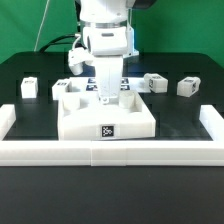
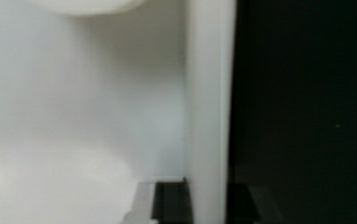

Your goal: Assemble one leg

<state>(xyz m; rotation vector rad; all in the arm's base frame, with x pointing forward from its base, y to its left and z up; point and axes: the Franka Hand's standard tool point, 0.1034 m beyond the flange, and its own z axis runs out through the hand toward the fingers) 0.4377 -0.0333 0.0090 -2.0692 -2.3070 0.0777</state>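
Gripper (image 1: 108,96) is reaching down onto the panel (image 1: 75,122) near its back edge. The fingers are pinching, though the wrist view is blurred and is showing only a white rim against black. Legs are lying clear of the gripper toward the back edge of the table (image 1: 40,105). A leg (image 1: 29,88) is sitting toward the exterior view's left, and a second leg (image 1: 155,83) and third leg (image 1: 187,87) toward its right. The panel's front face is carrying a black-and-white tag (image 1: 106,130), too small to read.

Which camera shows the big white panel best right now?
The exterior view: the whole panel shows, tag on its front, gripper over it. The wrist view gives only a blurred white surface, perhaps its rim.
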